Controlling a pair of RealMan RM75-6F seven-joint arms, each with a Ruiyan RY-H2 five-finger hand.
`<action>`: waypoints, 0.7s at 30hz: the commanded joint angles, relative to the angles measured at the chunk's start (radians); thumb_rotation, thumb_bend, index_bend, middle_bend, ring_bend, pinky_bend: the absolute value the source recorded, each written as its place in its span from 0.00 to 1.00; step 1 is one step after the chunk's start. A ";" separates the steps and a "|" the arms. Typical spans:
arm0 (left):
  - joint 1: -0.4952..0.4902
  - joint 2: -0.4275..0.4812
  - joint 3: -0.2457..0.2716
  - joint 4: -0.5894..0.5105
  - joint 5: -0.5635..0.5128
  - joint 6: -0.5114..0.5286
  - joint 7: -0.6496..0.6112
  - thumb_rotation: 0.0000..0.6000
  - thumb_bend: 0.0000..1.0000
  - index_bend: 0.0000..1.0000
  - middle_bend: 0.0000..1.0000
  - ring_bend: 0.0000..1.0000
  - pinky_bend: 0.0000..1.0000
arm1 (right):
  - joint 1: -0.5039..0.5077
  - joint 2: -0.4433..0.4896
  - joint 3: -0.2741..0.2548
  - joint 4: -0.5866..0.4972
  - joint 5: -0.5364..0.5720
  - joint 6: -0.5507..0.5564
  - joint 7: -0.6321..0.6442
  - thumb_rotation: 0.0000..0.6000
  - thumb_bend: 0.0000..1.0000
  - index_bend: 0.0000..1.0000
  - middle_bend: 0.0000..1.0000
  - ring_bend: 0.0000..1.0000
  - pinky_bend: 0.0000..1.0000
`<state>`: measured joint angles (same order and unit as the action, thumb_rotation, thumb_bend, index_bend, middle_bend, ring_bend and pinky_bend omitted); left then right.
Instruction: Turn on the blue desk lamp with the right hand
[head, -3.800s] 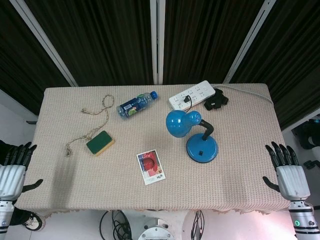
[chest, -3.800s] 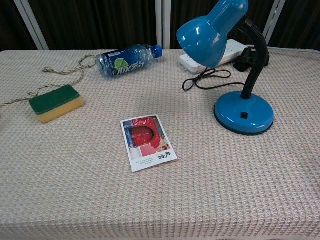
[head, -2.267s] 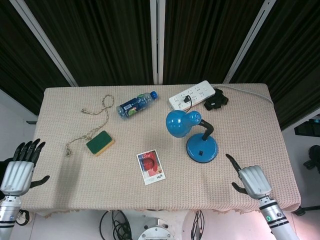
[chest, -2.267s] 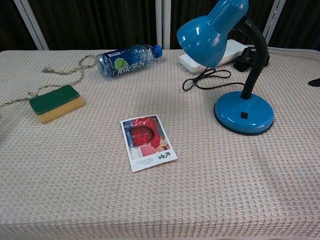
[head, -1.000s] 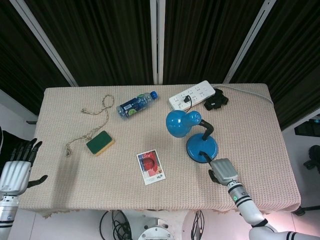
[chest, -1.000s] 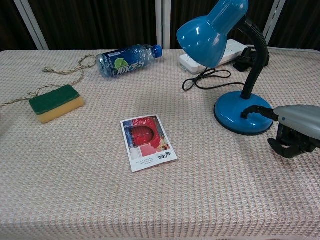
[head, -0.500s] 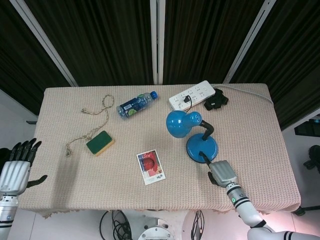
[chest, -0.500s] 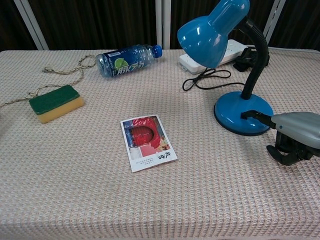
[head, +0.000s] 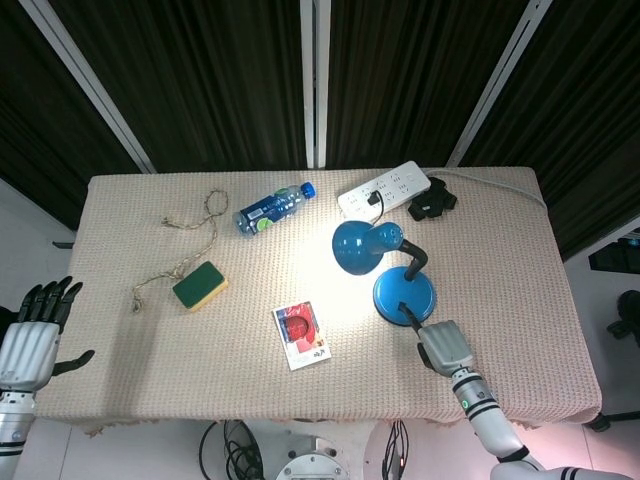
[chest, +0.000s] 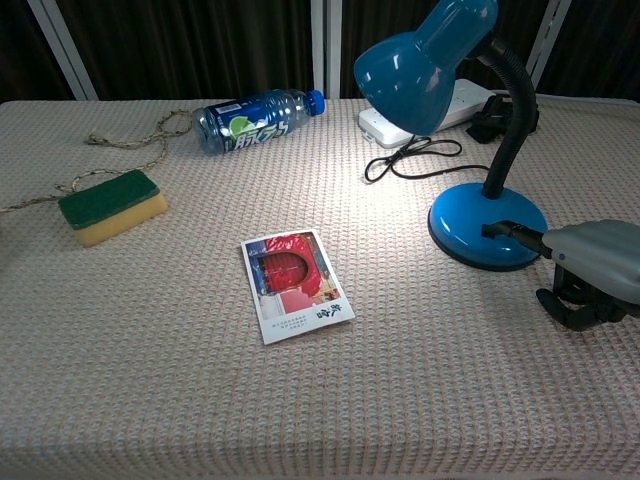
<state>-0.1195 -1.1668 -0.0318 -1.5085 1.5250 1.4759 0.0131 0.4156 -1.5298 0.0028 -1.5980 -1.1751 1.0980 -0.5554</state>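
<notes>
The blue desk lamp (head: 402, 290) (chest: 488, 225) stands right of centre, its shade (head: 358, 247) (chest: 415, 62) lit and throwing a bright patch on the cloth. My right hand (head: 444, 347) (chest: 592, 268) sits just in front of the base, other fingers curled in. One black finger (chest: 512, 232) stretches out and presses on the switch spot on the base. My left hand (head: 30, 338) hangs off the table's left edge, fingers spread, holding nothing; the chest view does not show it.
A picture card (head: 302, 335) (chest: 294, 283) lies left of the lamp. A green-and-yellow sponge (head: 200, 285) (chest: 111, 205), a rope (head: 200, 225), a lying water bottle (head: 272, 208) (chest: 256, 119), a white power strip (head: 385, 189) and the lamp's black cord (chest: 410, 157) lie farther off.
The lamp has come on: its shade now lights the cloth around the card. My right hand reached in from the right edge to the base and barely shifted in the last half second.
</notes>
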 joint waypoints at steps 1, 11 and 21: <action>0.000 0.001 0.000 0.001 0.000 0.001 -0.001 1.00 0.00 0.00 0.00 0.00 0.00 | -0.019 0.015 0.003 -0.018 -0.048 0.069 -0.009 1.00 0.54 0.00 1.00 0.91 0.84; 0.004 0.003 0.000 0.006 0.007 0.012 -0.025 1.00 0.00 0.00 0.00 0.00 0.00 | -0.212 0.154 -0.007 0.069 -0.454 0.623 0.329 1.00 0.29 0.05 0.86 0.77 0.77; 0.007 -0.017 -0.003 0.031 0.034 0.047 -0.032 1.00 0.00 0.00 0.00 0.00 0.00 | -0.308 0.377 -0.005 -0.081 -0.127 0.443 0.347 1.00 0.00 0.00 0.00 0.00 0.00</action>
<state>-0.1151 -1.1765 -0.0314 -1.4870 1.5508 1.5091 -0.0153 0.1584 -1.2551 -0.0135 -1.6275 -1.4373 1.6768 -0.2291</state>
